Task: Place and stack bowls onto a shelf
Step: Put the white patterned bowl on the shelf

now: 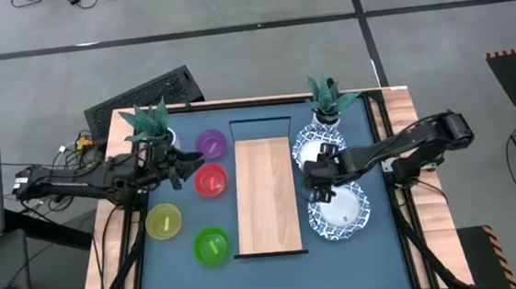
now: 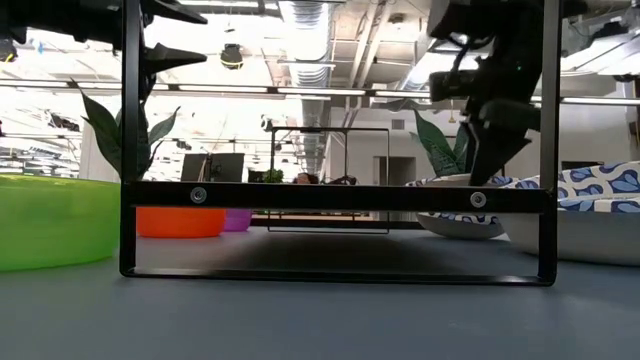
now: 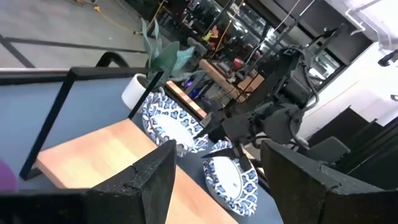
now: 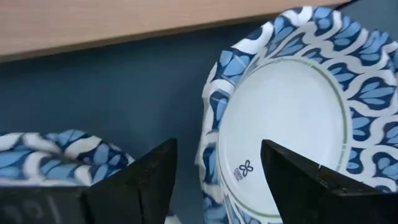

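The light-wood shelf plank [image 1: 266, 195] lies in a black frame at the table's middle. To its left stand the purple [image 1: 211, 144], red [image 1: 210, 181], yellow [image 1: 163, 221] and green [image 1: 212, 246] bowls. To its right stand two white blue-rimmed bowls, one far [image 1: 313, 143] and one near [image 1: 342, 214]. My left gripper [image 1: 184, 171] is open and empty, just left of the red bowl. My right gripper [image 1: 317, 191] is open, pointing down between the two white bowls, over the near bowl's rim [image 4: 211, 124]. I see no touch.
Two white plant pots with green plants stand at the far left [image 1: 150, 125] and far right [image 1: 328, 97] of the table. The shelf's black frame [image 2: 335, 195] rises above the tabletop. The blue tabletop [image 1: 278, 277] shows bare toward the near edge.
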